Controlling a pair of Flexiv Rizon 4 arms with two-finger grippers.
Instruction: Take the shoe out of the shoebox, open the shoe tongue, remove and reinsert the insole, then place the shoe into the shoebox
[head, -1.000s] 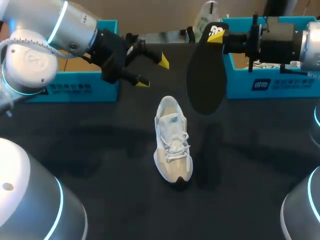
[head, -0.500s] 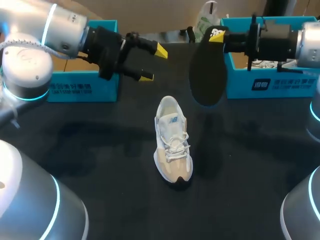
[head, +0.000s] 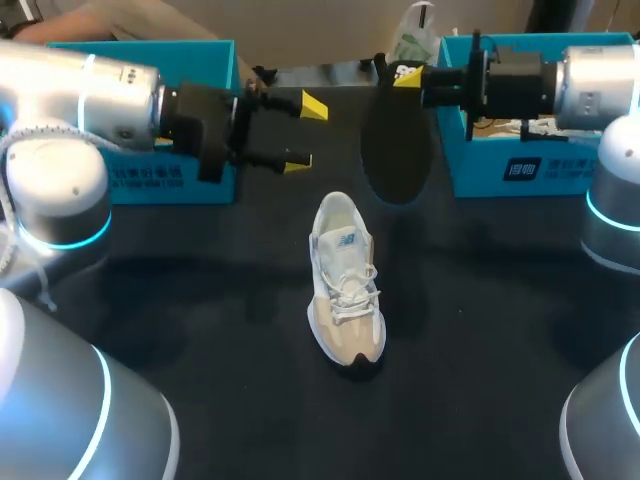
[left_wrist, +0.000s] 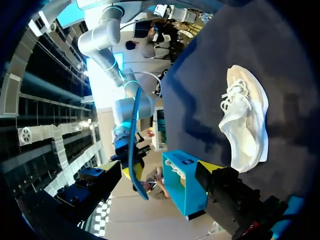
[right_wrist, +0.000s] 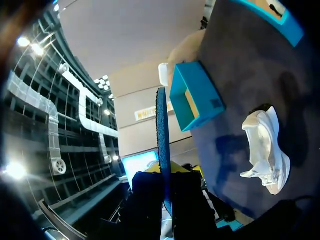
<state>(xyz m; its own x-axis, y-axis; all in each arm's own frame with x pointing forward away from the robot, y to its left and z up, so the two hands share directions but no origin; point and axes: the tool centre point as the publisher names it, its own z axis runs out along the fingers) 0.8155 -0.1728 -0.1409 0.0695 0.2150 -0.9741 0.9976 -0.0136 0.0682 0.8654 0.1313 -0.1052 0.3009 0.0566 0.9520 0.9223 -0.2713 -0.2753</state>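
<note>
A white and beige shoe (head: 345, 280) stands upright on the black table, toe toward the front edge, laces tied. Behind it my right gripper (head: 408, 75) is shut on the top end of a black insole (head: 397, 140), which hangs above the table. In the right wrist view the insole (right_wrist: 162, 135) stands edge-on between the fingers of the gripper (right_wrist: 167, 175), with the shoe (right_wrist: 265, 145) below and to one side. My left gripper (head: 305, 132) is open and empty, in the air behind and left of the shoe. The left wrist view shows the shoe (left_wrist: 245, 120) ahead of the open gripper (left_wrist: 165, 172).
One blue shoebox (head: 205, 60) stands at the back left behind my left arm, and a second blue shoebox (head: 520, 165) at the back right under my right arm. A white bag (head: 412, 35) lies at the table's far edge.
My right gripper has carried the insole to the left and turned it, so it looks narrower. My left arm has swung level, its open gripper staying almost in place. The shoe has not moved.
</note>
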